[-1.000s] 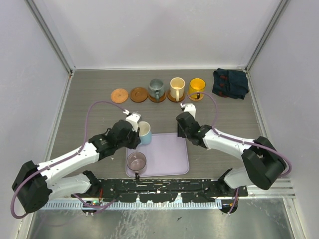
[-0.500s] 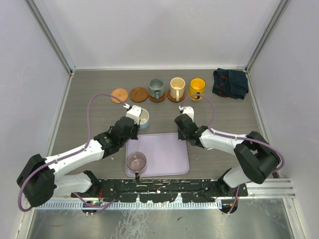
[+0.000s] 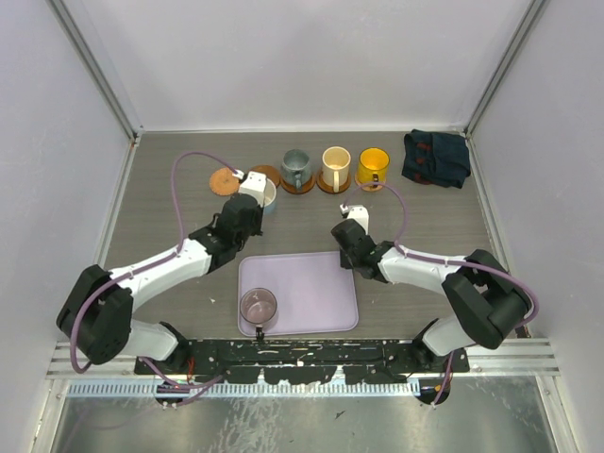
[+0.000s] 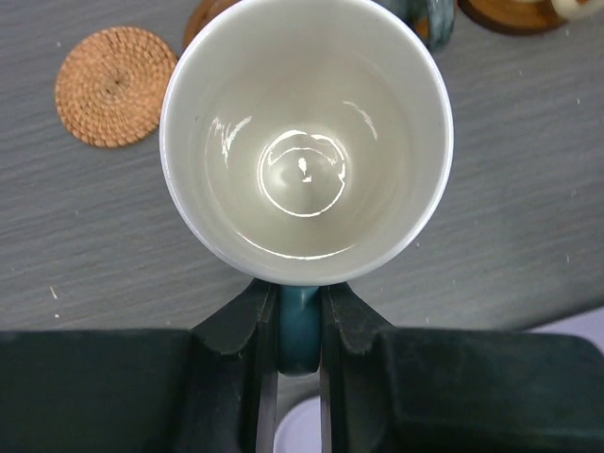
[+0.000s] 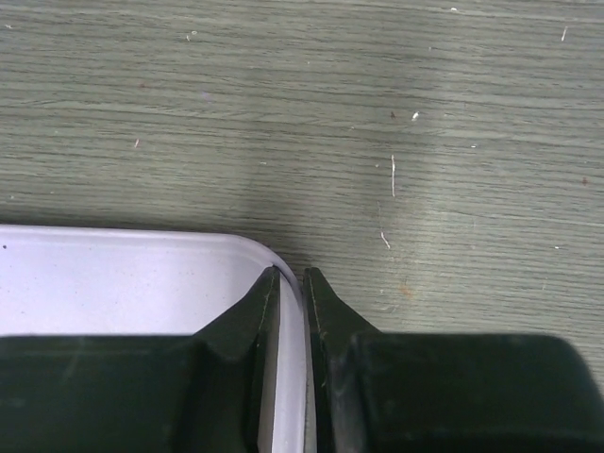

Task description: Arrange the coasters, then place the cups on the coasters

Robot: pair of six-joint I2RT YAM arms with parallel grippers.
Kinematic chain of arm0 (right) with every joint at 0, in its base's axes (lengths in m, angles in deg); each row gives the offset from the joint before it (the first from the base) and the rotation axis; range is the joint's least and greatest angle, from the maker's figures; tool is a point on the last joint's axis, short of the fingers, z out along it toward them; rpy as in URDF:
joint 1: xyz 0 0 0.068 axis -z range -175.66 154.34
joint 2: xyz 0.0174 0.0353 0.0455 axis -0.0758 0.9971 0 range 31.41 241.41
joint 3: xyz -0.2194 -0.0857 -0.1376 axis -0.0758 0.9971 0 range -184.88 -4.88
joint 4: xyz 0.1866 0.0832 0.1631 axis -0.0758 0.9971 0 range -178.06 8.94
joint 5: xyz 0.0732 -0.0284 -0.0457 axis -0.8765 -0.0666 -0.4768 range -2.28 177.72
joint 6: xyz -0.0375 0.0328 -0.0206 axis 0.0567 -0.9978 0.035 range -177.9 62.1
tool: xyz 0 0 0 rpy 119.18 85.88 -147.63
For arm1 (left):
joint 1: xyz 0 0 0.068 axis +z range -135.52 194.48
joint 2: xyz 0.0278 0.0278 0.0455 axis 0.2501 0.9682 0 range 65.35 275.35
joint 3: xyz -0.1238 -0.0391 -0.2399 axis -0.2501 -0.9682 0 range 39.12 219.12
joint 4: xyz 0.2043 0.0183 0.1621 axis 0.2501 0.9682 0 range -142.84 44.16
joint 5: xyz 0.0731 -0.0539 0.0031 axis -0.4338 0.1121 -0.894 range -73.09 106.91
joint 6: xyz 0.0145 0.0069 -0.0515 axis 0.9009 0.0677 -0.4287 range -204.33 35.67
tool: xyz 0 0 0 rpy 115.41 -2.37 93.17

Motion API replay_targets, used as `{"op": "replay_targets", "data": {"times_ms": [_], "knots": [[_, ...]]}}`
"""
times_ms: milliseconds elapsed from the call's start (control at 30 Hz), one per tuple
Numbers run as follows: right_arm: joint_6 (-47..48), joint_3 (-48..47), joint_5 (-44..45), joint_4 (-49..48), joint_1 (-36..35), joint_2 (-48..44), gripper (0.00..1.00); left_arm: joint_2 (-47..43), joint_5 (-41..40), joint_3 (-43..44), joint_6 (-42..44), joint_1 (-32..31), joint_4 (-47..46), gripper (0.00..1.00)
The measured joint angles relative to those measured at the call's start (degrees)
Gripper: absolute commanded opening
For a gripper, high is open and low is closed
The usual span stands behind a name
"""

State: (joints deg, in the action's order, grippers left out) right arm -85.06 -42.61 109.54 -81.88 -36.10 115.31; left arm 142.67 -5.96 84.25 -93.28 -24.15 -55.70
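My left hand (image 4: 298,297) clamps the handle of the light-blue, white-lined mug (image 4: 302,170) just in front of the half-hidden round plain brown coaster (image 3: 267,170); I'd centre, lower level, then release, right hand (image 5: 291,276) pinched narrow on the lavender rectangular tray (image 5: 113,283) rim.

The cup (image 4: 307,142) is white inside with a teal handle. The left coaster shows orange-brown woven rings; the tray (image 5: 113,283) is plain lavender.
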Motion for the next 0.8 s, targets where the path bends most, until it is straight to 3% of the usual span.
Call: {"op": "replay_targets", "data": {"times_ms": [433,600,800], "knots": [[0.0,0.28,-0.59,0.13,-0.26,-0.57,0.1,7.98,-0.22,4.83,-0.79,4.68,-2.95,0.0],[-0.22,0.46,-0.57,0.13,-0.26,-0.76,0.24,10.93,1.01,7.41,-0.85,6.6,-3.32,0.0],[-0.44,0.46,-0.26,0.66,-0.26,-0.76,0.28,13.97,2.36,10.78,-0.9,8.35,-4.83,0.0]]}}
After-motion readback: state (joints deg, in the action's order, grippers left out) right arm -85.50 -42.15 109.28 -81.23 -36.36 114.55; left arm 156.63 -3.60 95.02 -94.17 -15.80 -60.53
